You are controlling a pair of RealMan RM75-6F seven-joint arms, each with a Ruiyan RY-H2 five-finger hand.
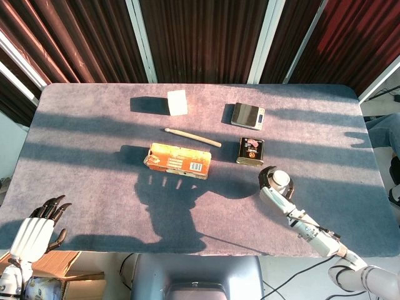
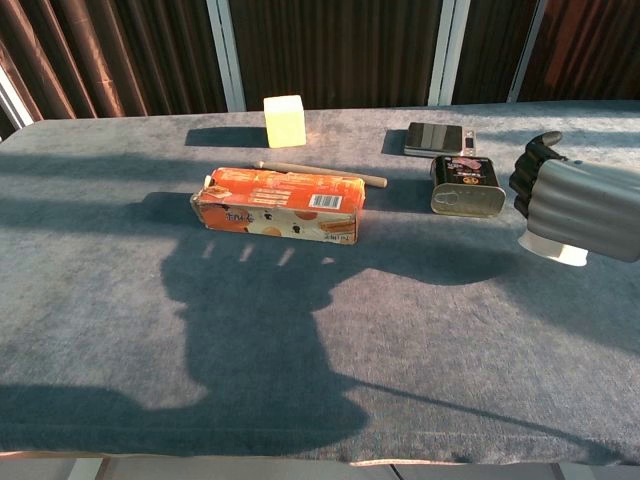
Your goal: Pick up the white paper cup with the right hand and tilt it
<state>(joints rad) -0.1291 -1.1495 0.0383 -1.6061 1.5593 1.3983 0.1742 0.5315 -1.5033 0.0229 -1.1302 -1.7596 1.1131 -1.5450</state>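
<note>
The white paper cup (image 1: 282, 178) stands upside down at the right of the table, and my right hand (image 1: 272, 188) grips it with its fingers wrapped around the wall. In the chest view my right hand (image 2: 572, 207) covers most of the cup (image 2: 556, 249), so only its lower end shows beneath the fingers. That end is at or just above the cloth; I cannot tell whether it touches. My left hand (image 1: 37, 229) hangs by the table's front left corner, fingers apart and holding nothing.
A dark tin (image 1: 250, 150) lies just behind the cup and a grey flat device (image 1: 247, 115) further back. An orange carton (image 1: 177, 160), a wooden stick (image 1: 192, 137) and a pale cube (image 1: 177, 102) occupy the middle. The grey table (image 1: 94, 187) ends close in front.
</note>
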